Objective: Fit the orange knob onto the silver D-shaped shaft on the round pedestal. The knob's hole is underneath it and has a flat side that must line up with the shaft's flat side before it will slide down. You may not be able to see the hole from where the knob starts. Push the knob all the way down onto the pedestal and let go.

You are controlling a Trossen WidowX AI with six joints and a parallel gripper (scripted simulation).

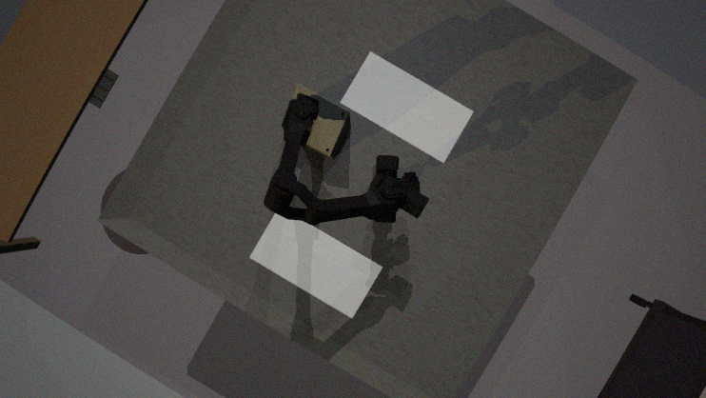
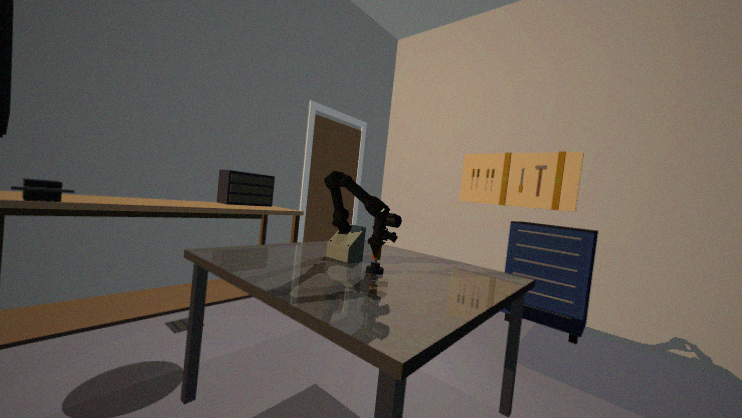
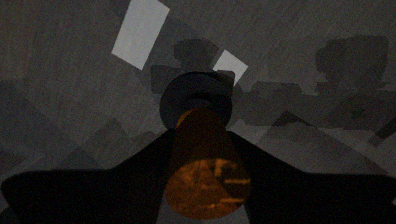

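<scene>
- Knob, orange (image 2: 378, 256) (image 3: 207, 187), sits pinched between the fingers of my gripper (image 2: 375, 254) (image 3: 200, 134); its lower end is over the dark round pedestal (image 2: 374, 268) (image 3: 170, 102); whether it touches the shaft, I cannot tell
- Exterior view shows orange below my wrist; from the top, my own arm (image 1: 341, 205) (image 2: 358, 192) hides knob and pedestal
- I can read no writing or labels
</scene>
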